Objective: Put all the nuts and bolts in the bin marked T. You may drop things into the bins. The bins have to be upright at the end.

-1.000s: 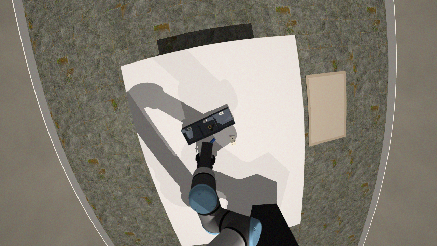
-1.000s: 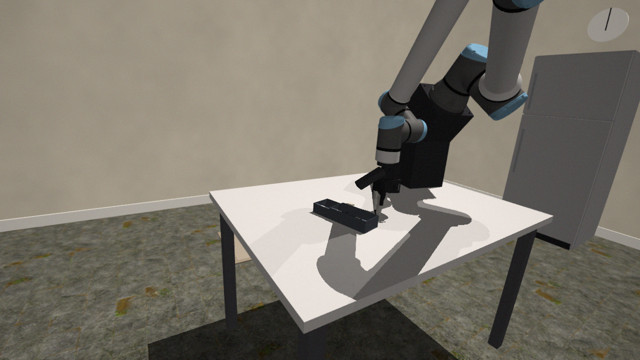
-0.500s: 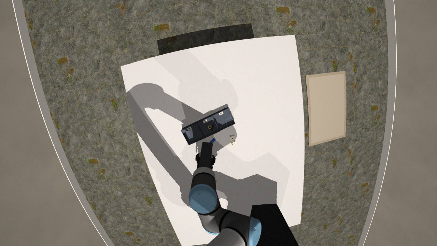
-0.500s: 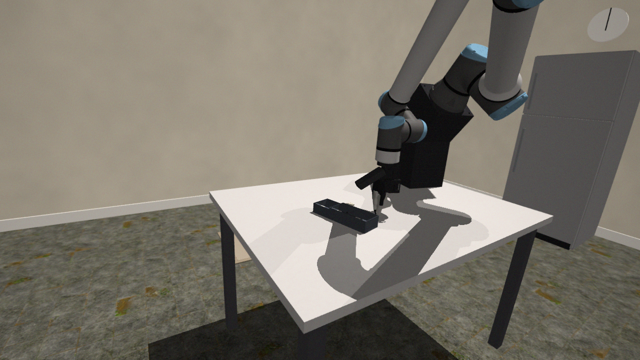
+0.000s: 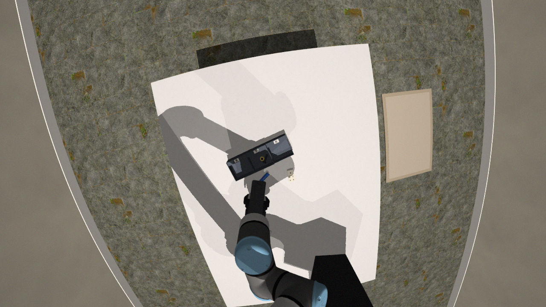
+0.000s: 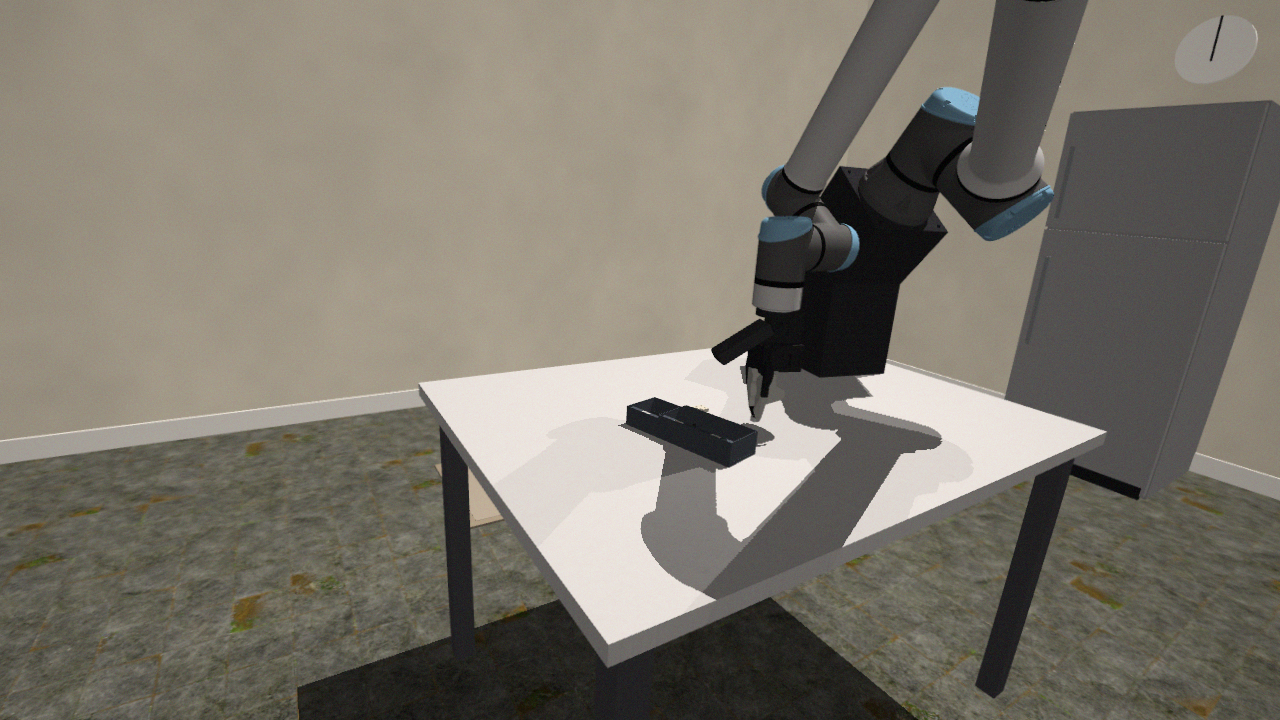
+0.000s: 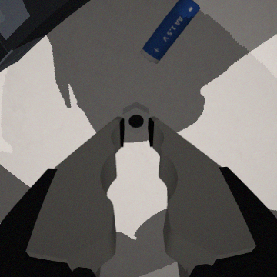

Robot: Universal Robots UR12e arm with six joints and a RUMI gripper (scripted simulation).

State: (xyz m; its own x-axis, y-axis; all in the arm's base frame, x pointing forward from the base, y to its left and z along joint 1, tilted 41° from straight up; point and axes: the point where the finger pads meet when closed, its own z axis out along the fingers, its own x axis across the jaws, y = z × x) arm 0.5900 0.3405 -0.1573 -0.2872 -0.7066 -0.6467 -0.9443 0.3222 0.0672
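The pincer is clamped on a grey hex nut above the middle of the white bench, near a blue battery beside the dark bins
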